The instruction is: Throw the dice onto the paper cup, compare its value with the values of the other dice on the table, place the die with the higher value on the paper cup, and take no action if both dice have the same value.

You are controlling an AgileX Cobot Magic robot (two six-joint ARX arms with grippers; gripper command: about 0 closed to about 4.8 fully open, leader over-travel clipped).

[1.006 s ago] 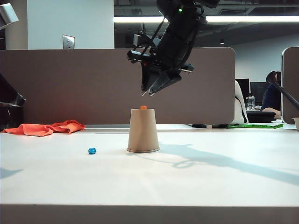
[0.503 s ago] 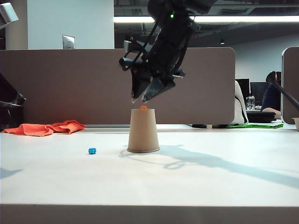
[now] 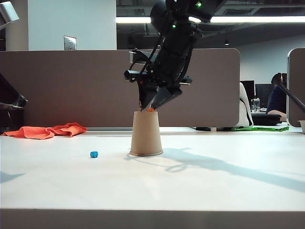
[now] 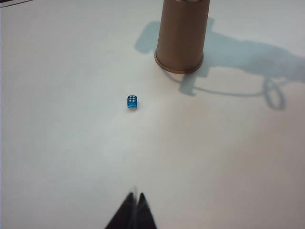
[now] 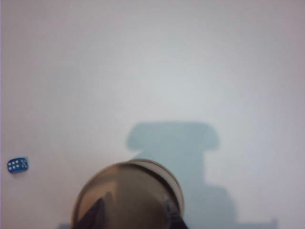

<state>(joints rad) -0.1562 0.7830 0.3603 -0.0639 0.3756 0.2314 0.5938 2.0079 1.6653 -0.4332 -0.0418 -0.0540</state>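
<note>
Right end effector over the cup-top die

Exterior: right end effector (image 3: 151, 108) spread around the orange die (image 3: 150, 109) on the upturned paper cup (image 3: 146, 133), likely to grab it. Left wrist: left end effector (image 4: 134, 210) pressed together, empty; blue die (image 4: 132, 101) on worktop (image 4: 57, 143). Right wrist: orange die hidden.

Bench mostly open, cup blocked from above
Right hand (image 3: 151, 108) sits spread over inverted paper cup (image 3: 146, 133); blue die (image 3: 94, 154) stands apart (open bench all round); left hand (image 4: 135, 198) pinched, well back.
</note>
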